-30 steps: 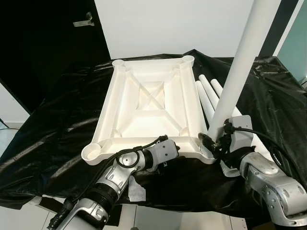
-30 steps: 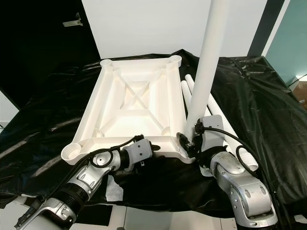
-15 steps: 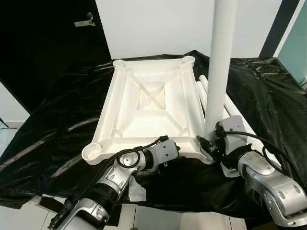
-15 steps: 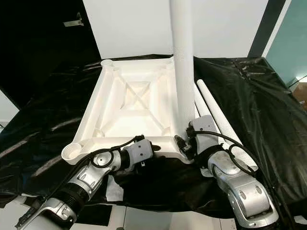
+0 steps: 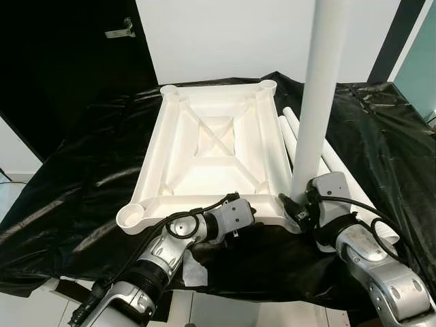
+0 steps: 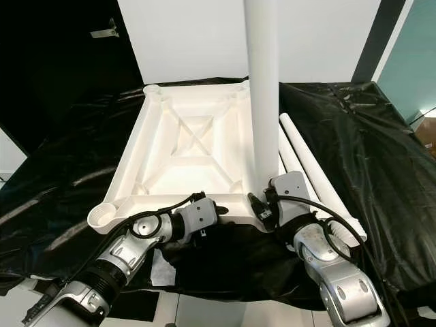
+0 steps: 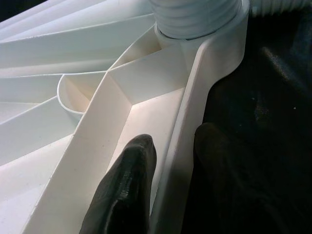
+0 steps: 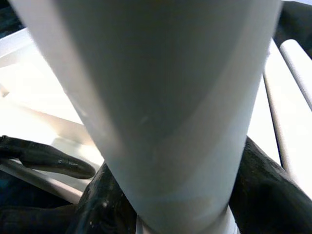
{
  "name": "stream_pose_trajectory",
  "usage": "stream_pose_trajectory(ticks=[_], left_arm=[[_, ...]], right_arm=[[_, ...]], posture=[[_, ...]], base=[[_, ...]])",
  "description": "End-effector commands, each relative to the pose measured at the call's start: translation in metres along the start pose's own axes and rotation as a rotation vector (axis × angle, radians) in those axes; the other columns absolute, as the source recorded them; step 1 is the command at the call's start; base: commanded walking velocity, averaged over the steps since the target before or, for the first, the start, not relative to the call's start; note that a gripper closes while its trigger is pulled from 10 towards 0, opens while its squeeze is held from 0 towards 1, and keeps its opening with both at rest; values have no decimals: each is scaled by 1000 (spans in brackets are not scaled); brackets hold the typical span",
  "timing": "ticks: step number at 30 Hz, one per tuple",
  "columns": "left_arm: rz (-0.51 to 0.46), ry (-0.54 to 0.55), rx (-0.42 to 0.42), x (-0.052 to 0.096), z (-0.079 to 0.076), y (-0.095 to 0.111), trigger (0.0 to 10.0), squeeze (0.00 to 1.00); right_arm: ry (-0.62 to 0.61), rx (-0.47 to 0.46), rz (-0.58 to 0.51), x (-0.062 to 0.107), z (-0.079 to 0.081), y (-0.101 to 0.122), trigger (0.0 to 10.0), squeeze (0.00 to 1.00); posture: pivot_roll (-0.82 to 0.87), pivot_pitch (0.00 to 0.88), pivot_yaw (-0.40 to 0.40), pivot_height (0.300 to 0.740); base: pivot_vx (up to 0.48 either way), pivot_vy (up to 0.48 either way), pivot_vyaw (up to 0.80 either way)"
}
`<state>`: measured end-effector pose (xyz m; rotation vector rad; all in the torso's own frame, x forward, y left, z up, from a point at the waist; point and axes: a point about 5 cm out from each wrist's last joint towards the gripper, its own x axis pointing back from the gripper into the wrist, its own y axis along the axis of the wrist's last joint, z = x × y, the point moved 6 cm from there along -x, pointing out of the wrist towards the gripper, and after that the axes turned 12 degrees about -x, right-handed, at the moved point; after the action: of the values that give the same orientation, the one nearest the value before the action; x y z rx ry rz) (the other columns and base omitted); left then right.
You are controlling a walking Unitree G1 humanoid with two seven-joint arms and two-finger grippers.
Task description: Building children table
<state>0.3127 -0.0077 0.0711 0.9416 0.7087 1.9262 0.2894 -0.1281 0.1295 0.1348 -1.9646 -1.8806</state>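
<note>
My right pincer [image 5: 302,208] clenched a leg [image 5: 315,116], upright in the top's [image 5: 211,146] near-right socket. Left pincer [image 7: 163,180] clamped the near rim. Next, I judged: twist leg home.

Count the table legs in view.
3, maybe more. One leg stands upright in the tabletop's near-right corner socket, held by the right gripper. Two spare legs lie on the black sheet, right of the tabletop; the arm may hide another.
</note>
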Motion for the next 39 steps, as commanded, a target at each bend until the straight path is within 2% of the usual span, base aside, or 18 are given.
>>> stream_pose_trajectory(ticks=[1, 9, 16, 30, 33, 34, 36, 37, 38, 39], left_arm=[[71, -3, 22, 3, -4, -18, 10000, 0], [70, -6, 18, 3, -4, -17, 10000, 0], [71, -3, 19, 4, -4, -18, 10000, 0], [68, -8, 11, 3, -3, -17, 10000, 0], [70, -10, 10, 2, -4, -17, 10000, 0], [70, -10, 10, 2, -4, -17, 10000, 0], [71, -11, 9, 2, -4, -17, 10000, 0], [71, -11, 9, 2, -4, -17, 10000, 0], [70, -12, 9, 2, -5, -17, 10000, 0], [70, -12, 9, 2, -5, -17, 10000, 0]], right_arm=[[-14, -61, 191, 7, 1, -54, 10000, 0], [-33, -34, 138, 8, -2, -49, 10000, 0], [-39, -47, 133, 10, -1, -52, 10000, 0], [-91, -156, 108, 12, -3, -57, 10000, 0], [-104, -267, 110, 12, -1, -61, 10000, 0], [-104, -267, 110, 12, -1, -61, 10000, 0], [-111, -334, 110, 11, -1, -61, 10000, 0], [-111, -334, 110, 11, -1, -61, 10000, 0], [-114, -389, 105, 10, -1, -60, 10000, 0], [-114, -389, 105, 10, -1, -60, 10000, 0]], posture=[[-146, 31, 57, 740], [-147, 31, 58, 740], [-145, 30, 54, 740], [-152, 30, 59, 740], [-152, 31, 59, 740], [-152, 31, 59, 740], [-152, 33, 59, 740], [-152, 33, 59, 740], [-152, 34, 59, 740], [-152, 34, 59, 740]], base=[[0, 0, 0], [0, 0, 0], [0, 0, 0], [0, 0, 0], [0, 0, 0], [0, 0, 0], [0, 0, 0], [0, 0, 0], [0, 0, 0], [0, 0, 0]])
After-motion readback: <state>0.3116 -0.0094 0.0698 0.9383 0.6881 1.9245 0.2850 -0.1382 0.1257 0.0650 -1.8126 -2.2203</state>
